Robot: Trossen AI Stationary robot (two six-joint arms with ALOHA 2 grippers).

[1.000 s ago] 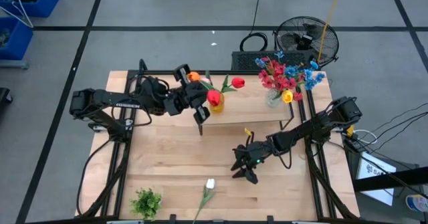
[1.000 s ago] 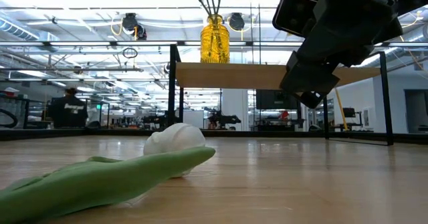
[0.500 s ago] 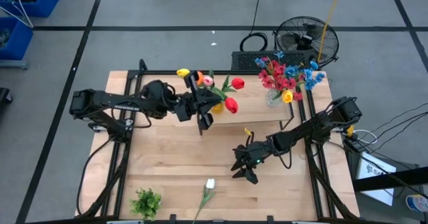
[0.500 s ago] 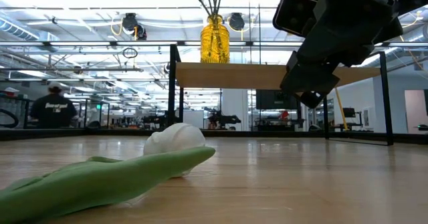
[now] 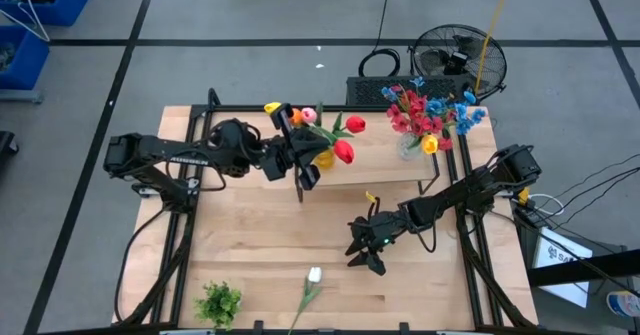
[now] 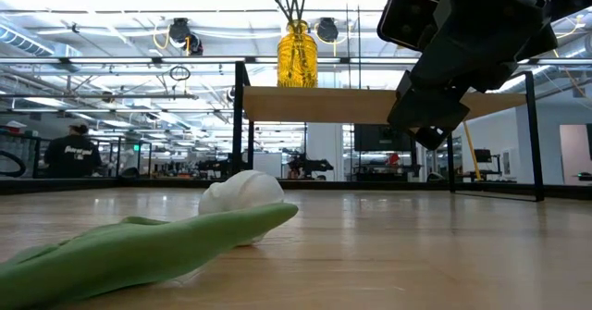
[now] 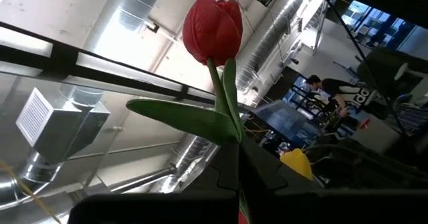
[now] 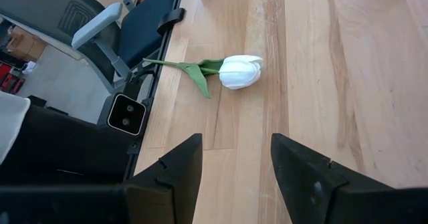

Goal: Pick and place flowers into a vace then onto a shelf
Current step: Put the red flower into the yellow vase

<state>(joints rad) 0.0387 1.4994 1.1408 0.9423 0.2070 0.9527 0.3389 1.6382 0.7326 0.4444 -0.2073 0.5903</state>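
On the shelf (image 5: 370,175) stands a yellow vase (image 6: 297,55), its place near the shelf's left end in the high view, with green stems rising out of its neck. The left gripper (image 5: 300,153) is at that vase, clenched on the stem of a red tulip (image 5: 345,155), whose head is held high above the shelf; the left wrist view shows that tulip (image 7: 212,29) upright above the closed fingers. A second vase of red, blue and yellow flowers (image 5: 428,118) sits at the shelf's other end. The right gripper (image 5: 366,249) hovers over the table (image 5: 250,245) in front of the shelf, released and holding nothing. Farther from the shelf, near the table's front edge, a white tulip (image 5: 314,275) lies flat on the wood, with a green leafy clump (image 5: 219,302) off to its side.
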